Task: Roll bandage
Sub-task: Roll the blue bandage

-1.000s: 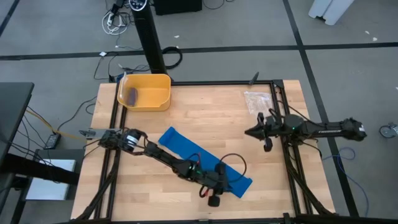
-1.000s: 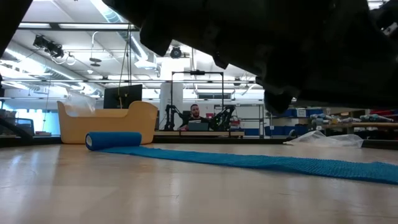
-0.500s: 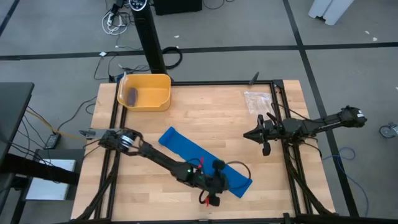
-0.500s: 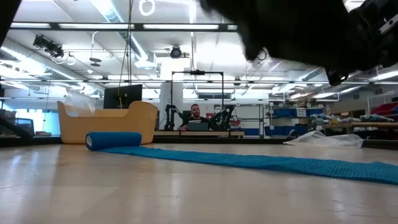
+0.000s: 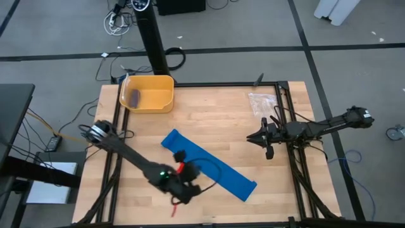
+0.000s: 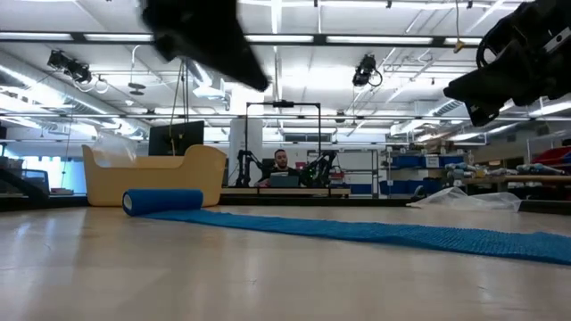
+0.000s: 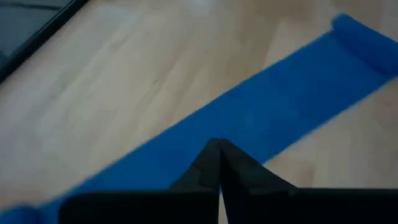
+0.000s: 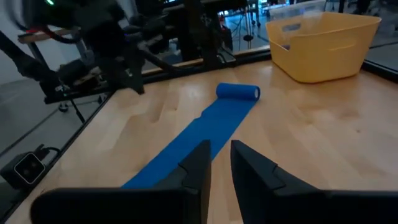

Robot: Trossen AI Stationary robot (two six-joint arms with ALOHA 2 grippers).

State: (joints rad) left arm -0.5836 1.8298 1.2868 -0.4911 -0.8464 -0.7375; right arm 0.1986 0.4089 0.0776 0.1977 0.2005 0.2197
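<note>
Bandage (image 5: pixel 209 166) flat, one end rolled; yellow bin (image 5: pixel 148 94) holding purple-grey roll (image 5: pixel 135 97); left gripper (image 7: pixel 219 163) closed, right gripper (image 8: pixel 220 163) slightly parted; no legible writing.

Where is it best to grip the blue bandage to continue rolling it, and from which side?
Probably at the small rolled end of the bandage, nearest the yellow bin. Come from above, fingers across the roll's two open ends: it lies on its side, while the rest is flat ribbon offering no edge.

The left gripper (image 7: pixel 219 163) shows its 2 dark fingers pressed together, tips touching. Beyond them the bandage (image 7: pixel 267 109) lies flat across the wooden table (image 7: pixel 124 74), its far end rolled up.
</note>
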